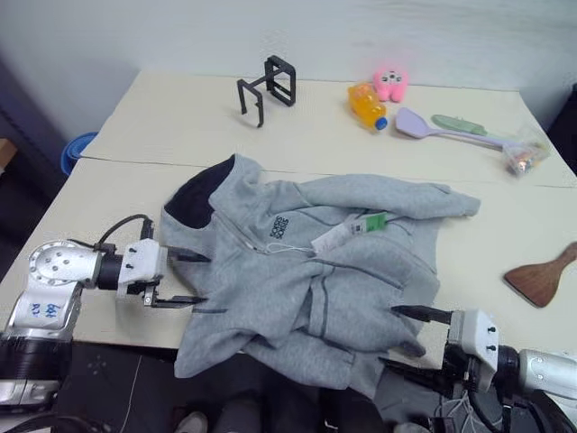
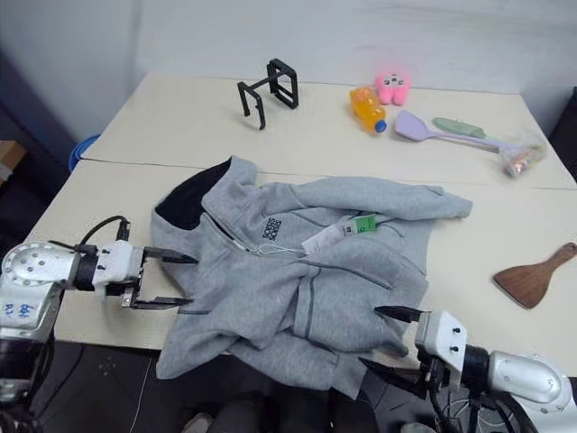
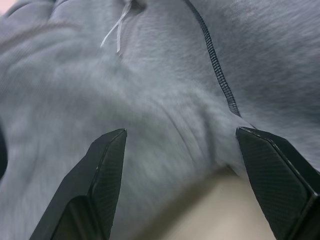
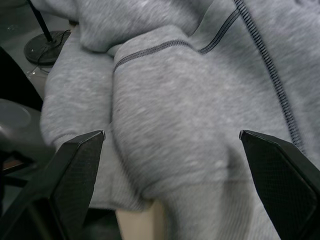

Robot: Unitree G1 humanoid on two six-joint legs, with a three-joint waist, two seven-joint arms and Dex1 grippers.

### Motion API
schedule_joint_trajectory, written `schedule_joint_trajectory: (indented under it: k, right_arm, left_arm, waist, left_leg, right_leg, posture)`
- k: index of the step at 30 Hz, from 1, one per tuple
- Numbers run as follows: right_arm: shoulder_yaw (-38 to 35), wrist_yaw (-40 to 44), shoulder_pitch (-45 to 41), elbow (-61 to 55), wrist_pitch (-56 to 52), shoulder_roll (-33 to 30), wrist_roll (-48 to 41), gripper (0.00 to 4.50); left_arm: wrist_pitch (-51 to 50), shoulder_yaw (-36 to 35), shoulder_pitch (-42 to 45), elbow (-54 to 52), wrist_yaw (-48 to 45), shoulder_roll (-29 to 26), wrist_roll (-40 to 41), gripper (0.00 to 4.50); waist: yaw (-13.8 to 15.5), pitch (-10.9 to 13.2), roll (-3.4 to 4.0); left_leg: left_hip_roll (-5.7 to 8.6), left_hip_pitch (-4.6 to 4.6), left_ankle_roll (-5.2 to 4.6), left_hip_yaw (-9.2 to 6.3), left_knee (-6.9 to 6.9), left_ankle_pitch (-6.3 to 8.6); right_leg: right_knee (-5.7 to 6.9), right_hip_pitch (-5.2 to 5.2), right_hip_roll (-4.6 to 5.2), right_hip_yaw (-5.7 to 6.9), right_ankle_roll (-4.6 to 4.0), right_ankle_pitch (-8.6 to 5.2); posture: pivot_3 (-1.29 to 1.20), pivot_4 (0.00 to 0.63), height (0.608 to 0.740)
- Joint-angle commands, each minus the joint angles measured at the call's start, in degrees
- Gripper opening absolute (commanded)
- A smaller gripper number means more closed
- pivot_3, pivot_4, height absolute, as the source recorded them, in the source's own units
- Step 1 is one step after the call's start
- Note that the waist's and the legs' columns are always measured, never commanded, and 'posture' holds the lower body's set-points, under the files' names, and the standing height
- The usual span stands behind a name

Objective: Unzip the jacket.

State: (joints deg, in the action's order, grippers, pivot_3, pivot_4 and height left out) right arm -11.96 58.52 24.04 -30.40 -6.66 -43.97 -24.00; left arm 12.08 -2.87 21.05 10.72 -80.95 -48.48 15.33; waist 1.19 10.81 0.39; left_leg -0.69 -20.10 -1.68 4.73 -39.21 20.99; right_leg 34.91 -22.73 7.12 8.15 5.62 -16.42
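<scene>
The jacket point(image 1: 315, 280) lies crumpled at the near edge of the tabletop point(image 1: 180, 126), hood toward the left, with its lower hem and one sleeve spilling over that near edge. The zip runs from the collar down across the chest, past the white-and-green hang tag point(image 1: 347, 232), and the folds hide its lower part.

The left gripper point(image 1: 180, 278) sits at the jacket's left side, just below the hood, jaws apart with fleece between them but nothing clamped. The right gripper point(image 1: 410, 343) hangs at the near edge by the draped hem, jaws spread wide and holding nothing.

Several things could go wrong from here. The zip pull is small and hard to make out among the folds, so the jaws may close on loose fleece or on the hang tag's string instead, and a pull would then only drag the garment. With nothing pinning the collar, any tug along the zip is likely to slide the whole jacket rather than part the teeth. So much cloth already hangs off the near edge that a pull toward the robot could tip the rest onto the floor. Bunched fabric across the zip line may also snag the slider partway
</scene>
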Motion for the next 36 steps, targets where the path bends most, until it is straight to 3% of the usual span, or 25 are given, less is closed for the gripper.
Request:
schedule_joint_trajectory:
  k: [1,3,6,11,17,24,29,31,36]
  right_arm:
    - [2.82,-1.47,-2.05,0.01,0.54,-0.32,3.75,4.5]
    - [3.76,-2.84,-3.7,1.59,1.37,0.03,6.16,4.33]
    - [3.14,-4.12,-4.94,2.83,2.45,-0.11,8.07,3.67]
    - [-0.88,-2.19,-1.68,1.71,1.21,-1.95,5.91,1.98]
    - [-12.06,3.71,5.24,3.13,0.09,-4.52,0.2,0.03]
    - [-22.89,12.22,11.9,9.03,-0.11,-7.74,-0.52,0.03]
    - [-24.04,13.76,13.21,13.89,2.8,-7.94,2.59,0.03]
    - [-24.27,12.91,12.0,12.43,-1.25,-6.22,-2.3,0.67]
    - [-25.69,15.06,14.16,4.32,-9.02,-6.5,-10.21,2.37]
  left_arm:
    - [7.15,4.48,3.7,6.98,-3.82,-0.14,-4.2,3.67]
    - [10.36,6.28,5.78,10.87,-5.05,-0.49,-5.92,3.7]
    - [14.04,8.43,8.65,16.53,-5.18,-0.67,-8.84,3.19]
    - [15.95,11.09,8.3,21.58,-6.24,-0.96,-10.51,1.76]
    - [8.06,12.01,-0.76,10.39,-9.14,-2.62,-4.11,0.03]
    - [-12.05,9.42,-13.93,-13.72,-5.12,-6.46,6.22,0.03]
    - [-21.48,6.24,-21.82,-23.0,-1.2,-8.58,9.71,0.03]
    - [-25.23,3.34,-23.15,-23.13,3.38,-8.17,9.84,0.0]
    - [-36.97,-3.31,-22.37,-21.99,2.52,-11.97,16.75,1.49]
  waist:
    - [-0.05,0.0,0.0]
    - [-0.07,0.0,-0.01]
    - [0.1,0.0,-0.01]
    - [0.32,-0.08,0.1]
    - [-0.18,-0.17,0.23]
    - [-0.65,-0.17,0.25]
    - [-0.62,-0.1,0.13]
    - [-0.59,-0.1,0.13]
    - [-0.27,-0.08,0.16]
  left_leg:
    - [-0.04,0.03,0.0,0.11,0.0,0.0]
    - [-0.05,0.12,0.0,0.28,0.0,0.0]
    - [-0.09,0.15,-0.02,0.39,0.0,0.01]
    - [-0.09,0.21,-0.05,0.45,-0.01,0.03]
    - [-0.16,0.71,-0.15,0.6,0.11,0.14]
    - [-0.19,0.73,-0.23,0.61,0.13,0.35]
    - [-0.18,0.7,-0.29,0.62,0.1,0.46]
    - [-0.17,0.71,-0.29,0.64,0.06,0.46]
    - [-0.23,0.75,-0.21,0.6,0.07,0.46]
  right_leg:
    - [0.01,-0.03,-0.03,-0.03,0.0,0.0]
    - [0.07,-0.04,-0.08,-0.14,0.01,0.0]
    - [0.1,-0.11,-0.12,-0.28,0.02,0.01]
    - [0.14,-0.12,-0.11,-0.39,0.06,0.03]
    - [0.12,0.2,0.01,-0.59,0.07,0.04]
    - [0.07,0.21,0.3,-1.05,0.07,0.03]
    - [-0.11,0.25,0.31,-1.1,0.07,0.03]
    - [-0.29,0.25,0.35,-1.14,0.06,0.03]
    - [-0.23,0.21,0.37,-1.19,0.02,0.01]
  posture:
    - [0.0,0.15,0.74]
    - [0.0,0.15,0.74]
    - [0.0,0.15,0.74]
    - [0.0,0.15,0.74]
    - [0.0,0.15,0.74]
    - [0.0,0.15,0.74]
    - [0.0,0.15,0.74]
    - [0.0,0.15,0.74]
    - [0.0,0.15,0.74]
